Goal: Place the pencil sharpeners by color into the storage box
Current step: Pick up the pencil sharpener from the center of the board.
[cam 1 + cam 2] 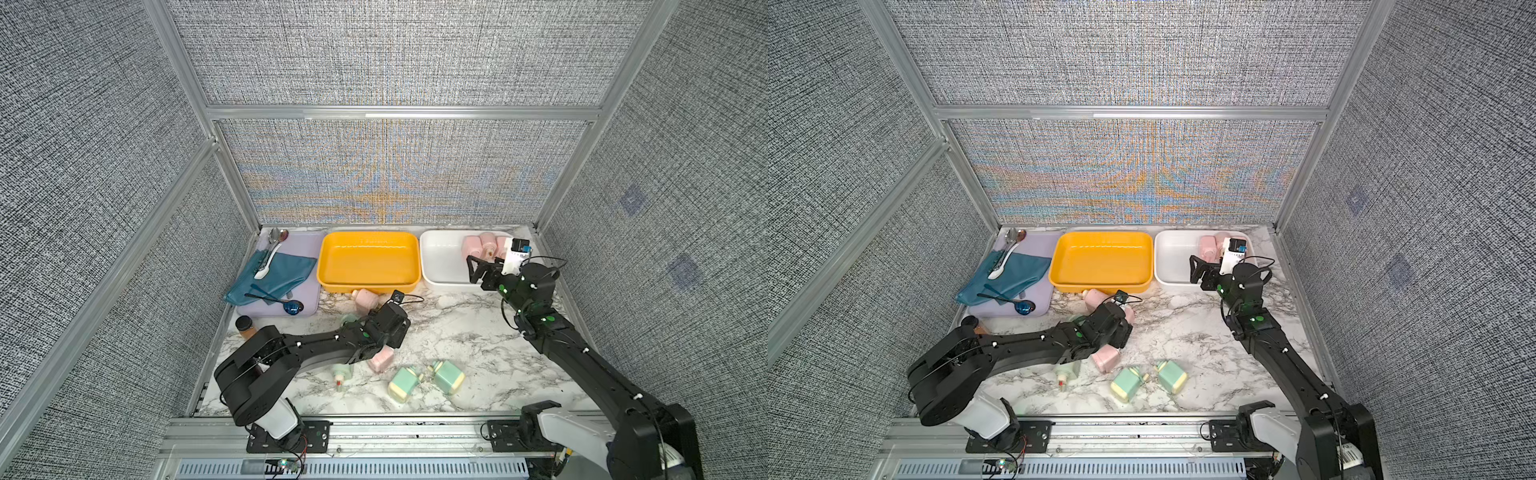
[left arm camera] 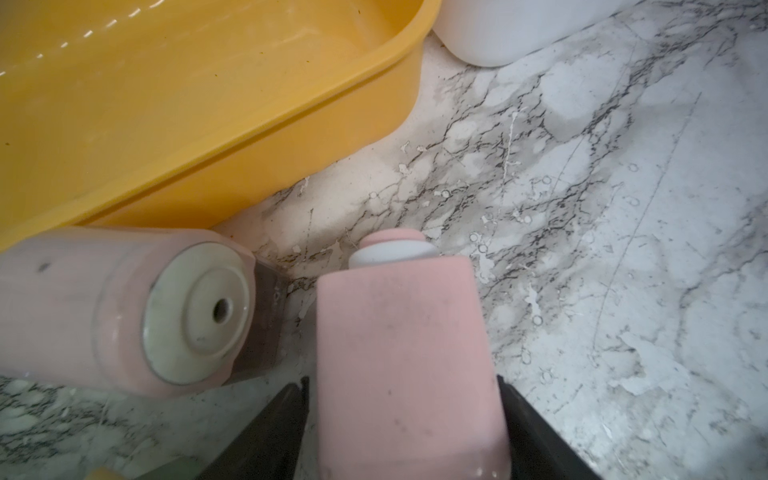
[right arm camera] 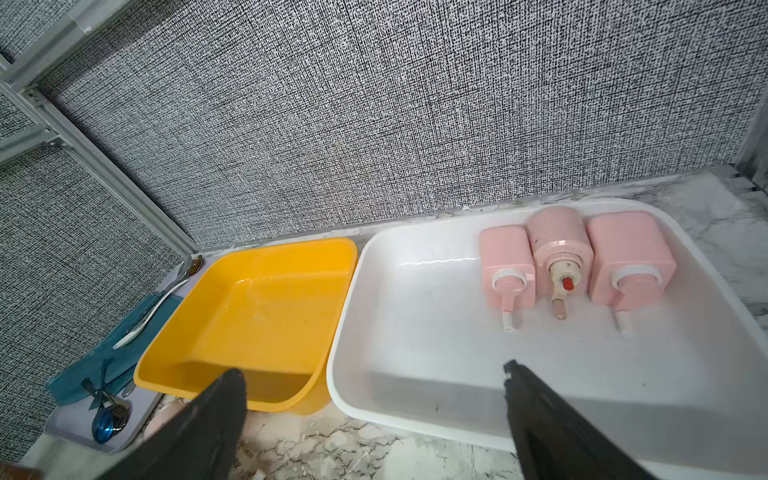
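My left gripper (image 2: 403, 378) is closing on a pink pencil sharpener (image 2: 399, 332) on the marble, its black fingers (image 2: 282, 419) along both sides; in a top view only a pink edge (image 1: 1129, 313) shows past the wrist. A second pink sharpener (image 1: 365, 301) lies against the empty yellow box (image 1: 368, 262), and a third (image 1: 381, 359) lies under the arm. Mint green sharpeners (image 1: 403, 382) (image 1: 448, 376) (image 1: 343, 372) lie near the front. Three pink sharpeners (image 3: 561, 245) sit in the white storage box (image 1: 440, 266). My right gripper (image 1: 482, 266) hangs open over that box's front edge, holding nothing.
A lilac tray (image 1: 307, 299) at the back left carries a teal cloth (image 1: 270, 274) and spoons. A brown jar with a black lid (image 1: 245, 326) stands beside the left arm. Fabric walls and aluminium posts close in three sides.
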`<state>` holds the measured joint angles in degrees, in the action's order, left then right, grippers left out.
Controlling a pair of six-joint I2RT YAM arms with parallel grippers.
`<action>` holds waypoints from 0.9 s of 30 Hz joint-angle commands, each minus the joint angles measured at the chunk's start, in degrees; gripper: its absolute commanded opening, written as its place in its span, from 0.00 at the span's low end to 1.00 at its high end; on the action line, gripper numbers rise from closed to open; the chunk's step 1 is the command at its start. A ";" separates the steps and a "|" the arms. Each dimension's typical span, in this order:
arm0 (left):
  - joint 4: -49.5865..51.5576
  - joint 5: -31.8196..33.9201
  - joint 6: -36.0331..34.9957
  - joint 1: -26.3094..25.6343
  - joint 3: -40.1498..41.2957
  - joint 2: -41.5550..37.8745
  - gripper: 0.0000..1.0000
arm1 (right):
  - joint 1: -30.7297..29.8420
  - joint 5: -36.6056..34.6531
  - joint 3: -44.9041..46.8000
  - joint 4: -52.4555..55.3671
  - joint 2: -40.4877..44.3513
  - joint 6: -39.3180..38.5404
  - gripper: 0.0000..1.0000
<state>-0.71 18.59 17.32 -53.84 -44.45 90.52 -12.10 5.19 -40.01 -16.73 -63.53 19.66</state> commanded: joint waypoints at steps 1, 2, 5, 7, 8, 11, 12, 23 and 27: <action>-1.47 0.34 -0.80 0.06 -0.20 0.18 0.64 | -0.08 1.81 -1.14 1.31 -0.49 -2.29 0.99; -1.57 0.19 -0.88 0.03 -0.20 0.27 0.60 | -0.08 2.14 -1.59 2.05 -0.71 -2.48 0.99; -1.47 0.26 -1.14 0.03 -0.27 0.45 0.48 | -0.03 2.78 -2.09 2.28 -0.44 -1.43 0.99; -1.44 -0.49 -1.69 0.06 -0.38 0.45 0.37 | -0.03 2.55 -2.01 1.75 0.13 -1.49 0.99; -1.44 -1.04 -2.26 0.06 -0.48 0.38 0.32 | -0.07 2.78 -1.87 1.44 0.35 -2.08 0.99; -0.78 -2.95 -4.75 0.06 -1.24 -0.19 0.06 | -0.02 6.07 -2.35 1.71 0.28 -5.64 0.99; -0.79 -4.63 -6.45 0.12 -1.40 -0.58 0.00 | -0.12 6.96 -2.44 2.08 0.35 -7.00 0.99; 4.16 -28.14 -29.78 0.64 -5.07 -3.75 0.00 | -6.70 9.75 -0.61 3.05 5.09 -22.80 0.99; 7.30 -34.14 -33.37 4.28 -7.35 -6.07 0.00 | -8.20 13.77 -1.27 5.18 4.78 -27.05 0.99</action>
<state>5.69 -8.47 -10.04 -51.46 -50.57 86.15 -19.62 15.42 -40.60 -13.26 -58.61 -2.11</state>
